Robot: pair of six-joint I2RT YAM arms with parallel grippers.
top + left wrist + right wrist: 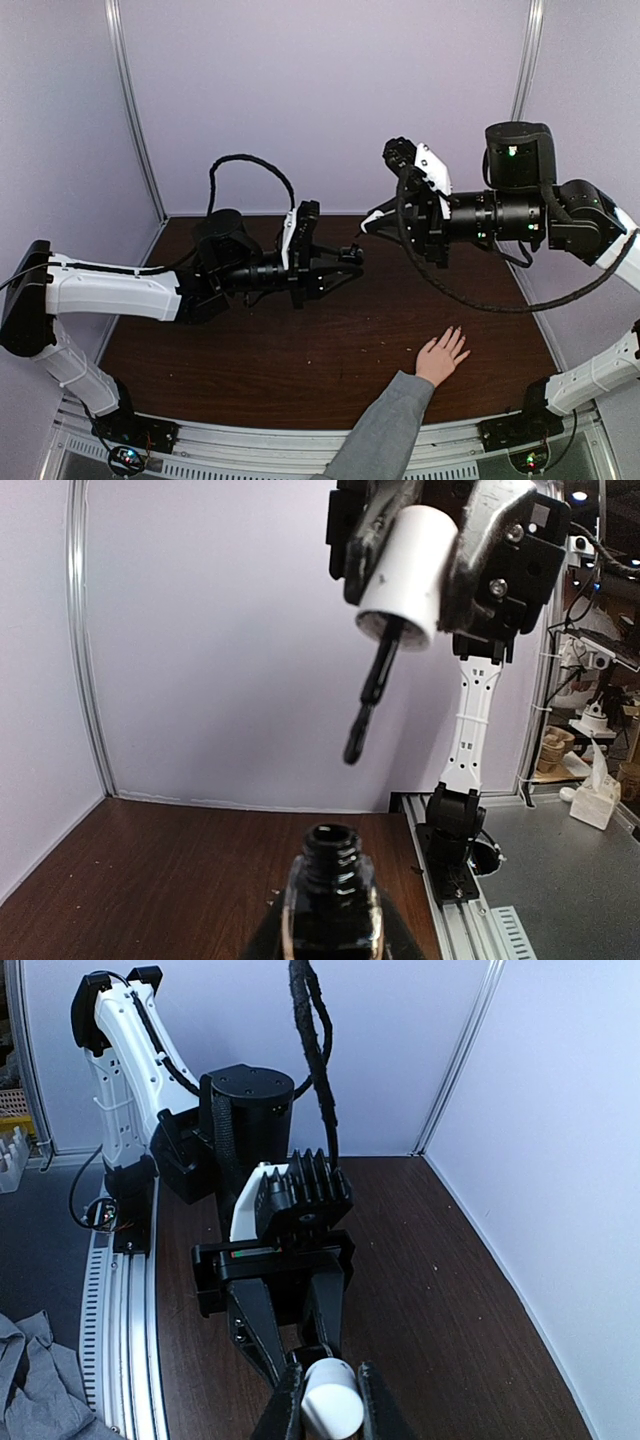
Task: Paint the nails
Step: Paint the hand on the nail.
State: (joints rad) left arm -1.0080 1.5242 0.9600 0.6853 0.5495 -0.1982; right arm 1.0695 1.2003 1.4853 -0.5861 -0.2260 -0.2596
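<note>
Nails (457, 334) on human hand (441, 357), flat on worktop (250, 350) by right arm base: tiny, hard, slick, skin soft, so don't grab, light brush (368, 695) strokes only. Right gripper (325, 1405) clamps white cap (400, 570); left gripper (342, 264) clamps open polish bottle (330, 900)

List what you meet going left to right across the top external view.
Left arm's white link → left gripper, shut on the polish bottle → hand → right arm's black joint housing. The right gripper, shut on the brush cap, is left out: it overlaps its neighbours.
</note>
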